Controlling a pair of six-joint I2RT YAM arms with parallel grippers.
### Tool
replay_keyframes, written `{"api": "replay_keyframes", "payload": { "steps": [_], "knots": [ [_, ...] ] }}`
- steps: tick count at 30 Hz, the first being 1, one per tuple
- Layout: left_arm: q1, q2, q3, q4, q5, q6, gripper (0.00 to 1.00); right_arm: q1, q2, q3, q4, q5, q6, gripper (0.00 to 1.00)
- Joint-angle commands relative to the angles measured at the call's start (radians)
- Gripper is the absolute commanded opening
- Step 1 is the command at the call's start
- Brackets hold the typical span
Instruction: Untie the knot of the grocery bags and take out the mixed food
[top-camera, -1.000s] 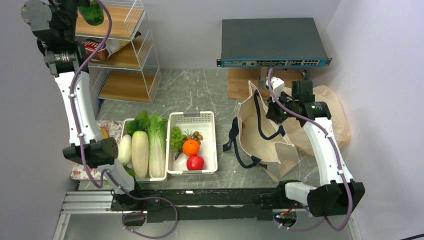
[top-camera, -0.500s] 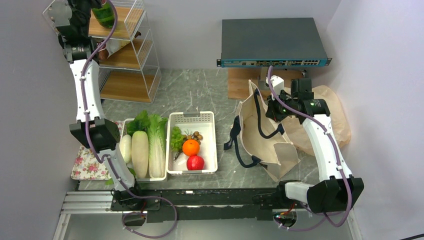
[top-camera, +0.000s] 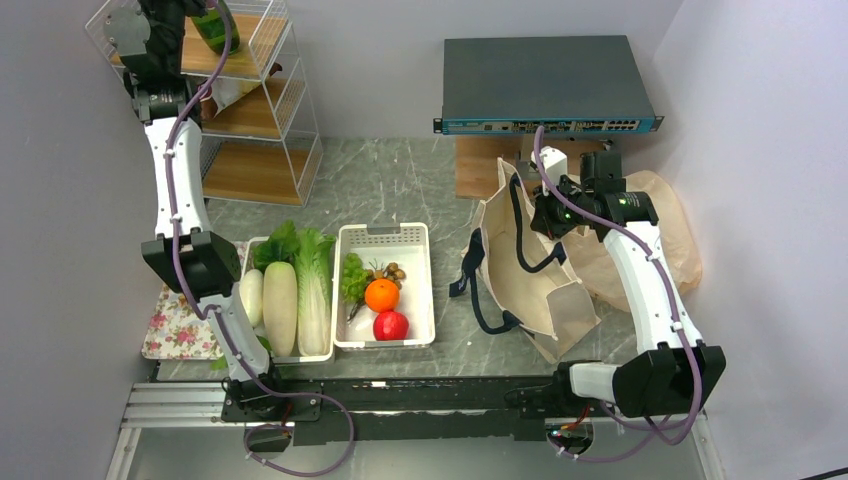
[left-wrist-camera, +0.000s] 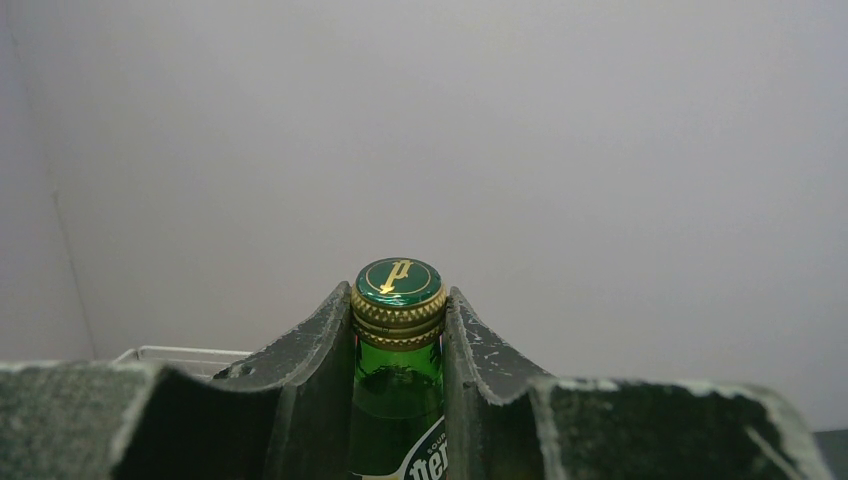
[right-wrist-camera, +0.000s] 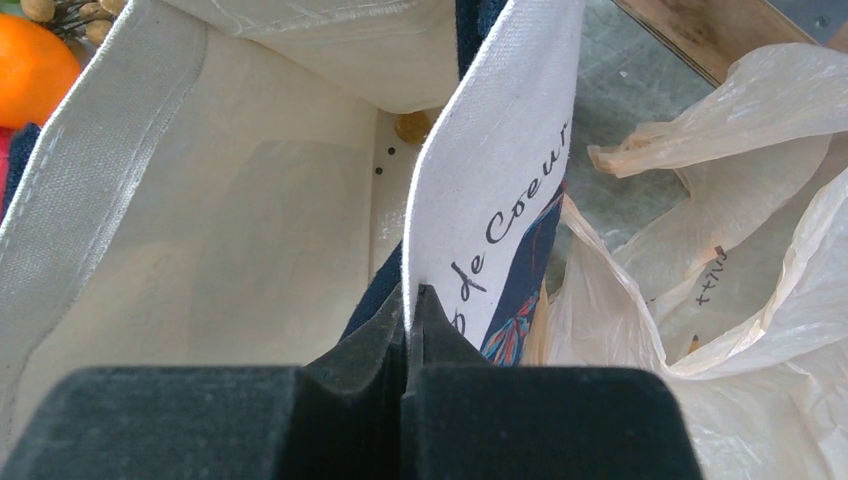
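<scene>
One green bottle (left-wrist-camera: 396, 385), judged heavy, slippery glass, was clamped at its neck by the left gripper (left-wrist-camera: 398, 312) at the far-left rack (top-camera: 255, 170); the limp rim of the canvas tote (right-wrist-camera: 200, 230) was pinched by the right gripper (right-wrist-camera: 412, 300).

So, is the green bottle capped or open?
Capped. A green and gold cap sits on the bottle neck, which the left gripper holds.

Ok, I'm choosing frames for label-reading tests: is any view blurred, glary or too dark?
Top external: even light, sharp, soft shadows. Left wrist: green bottle crisp, glint on its glass. Right wrist: tote lettering legible, gripper in front dark and soft, plastic bag bright but not blown out.
</scene>
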Motion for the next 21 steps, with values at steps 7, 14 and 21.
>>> {"api": "replay_keyframes", "payload": {
  "steps": [7, 14, 21],
  "knots": [
    [-0.004, -0.051, -0.043, 0.204, -0.002, -0.051, 0.08, -0.003, 0.012, 0.050, 0.042, 0.013, 0.008, 0.00],
    [-0.006, -0.061, -0.082, 0.198, 0.003, -0.022, 0.46, -0.003, 0.012, 0.044, 0.043, 0.010, 0.011, 0.00],
    [-0.006, -0.057, -0.073, 0.190, 0.016, -0.007, 0.85, -0.005, 0.007, 0.046, 0.041, 0.016, 0.008, 0.00]
  ]
}}
